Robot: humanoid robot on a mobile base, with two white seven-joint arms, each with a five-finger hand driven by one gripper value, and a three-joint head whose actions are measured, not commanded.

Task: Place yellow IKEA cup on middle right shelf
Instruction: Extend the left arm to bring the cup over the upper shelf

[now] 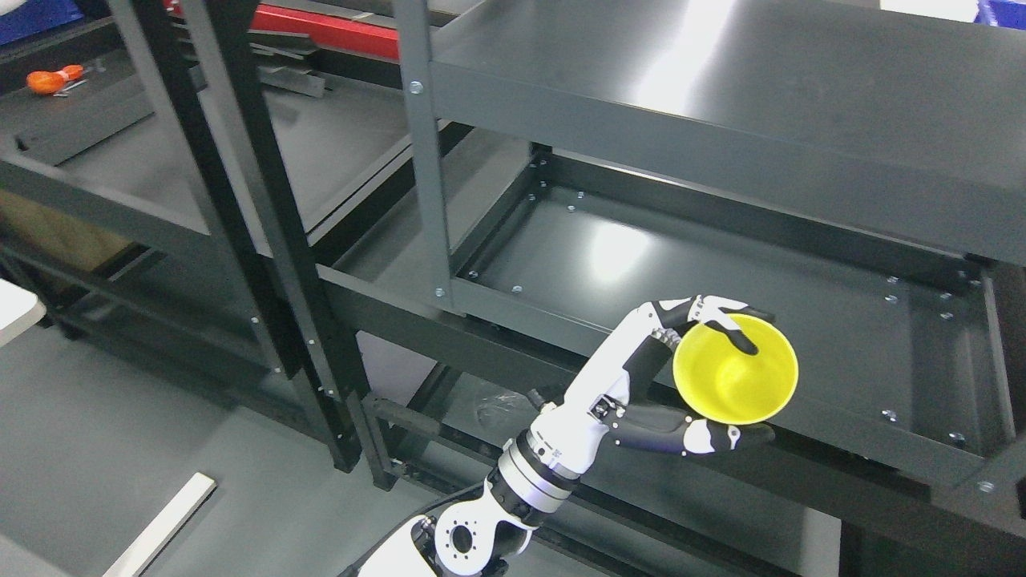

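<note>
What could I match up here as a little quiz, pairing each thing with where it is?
Things:
1. yellow cup
2. orange-handled tool
3. white strip
4. red bar

Places:
A. on the floor, lower left
B. in the robot hand, at the middle shelf's front edge
C. top, behind the racks
D. on a far-left shelf

Pairs: 1-B, 2-D, 3-A, 4-C

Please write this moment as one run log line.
hand: left shut on yellow cup | cup: at middle shelf front edge, not placed | right hand: not in view
</note>
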